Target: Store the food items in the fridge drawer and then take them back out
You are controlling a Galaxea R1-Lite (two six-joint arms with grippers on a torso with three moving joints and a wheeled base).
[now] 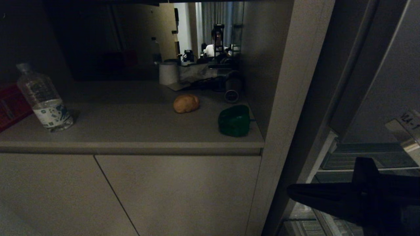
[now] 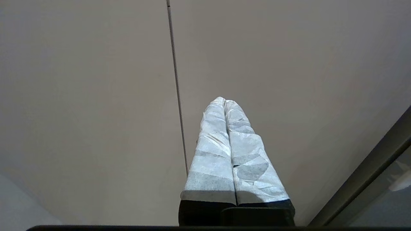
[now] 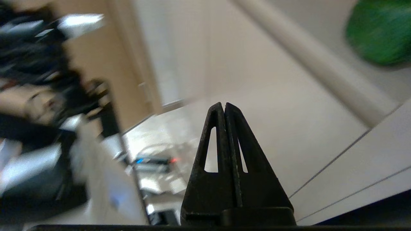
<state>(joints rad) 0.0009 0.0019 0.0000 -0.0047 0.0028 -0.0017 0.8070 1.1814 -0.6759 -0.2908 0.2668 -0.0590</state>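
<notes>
A tan-brown potato [image 1: 186, 103] lies on the grey counter [image 1: 131, 131], towards the back. A green bell pepper [image 1: 234, 120] sits near the counter's right front corner and also shows in the right wrist view [image 3: 379, 32]. My right gripper [image 1: 290, 194] [image 3: 223, 104] is shut and empty. It hangs low at the right, below counter height, pointing left in front of the open fridge. See-through shelving with a pale frame, likely the fridge drawer [image 1: 367, 156], shows behind it. My left gripper [image 2: 224, 101], its fingers wrapped in white tape, is shut and empty, facing a cabinet door [image 2: 96, 96].
A clear water bottle [image 1: 44, 98] stands at the counter's left, beside something red [image 1: 10, 105]. A paper roll [image 1: 168, 73] and clutter sit at the back, with a person [image 1: 213, 46] beyond. A tall grey panel [image 1: 288, 98] separates counter and fridge. Cabinet doors [image 1: 164, 196] are below.
</notes>
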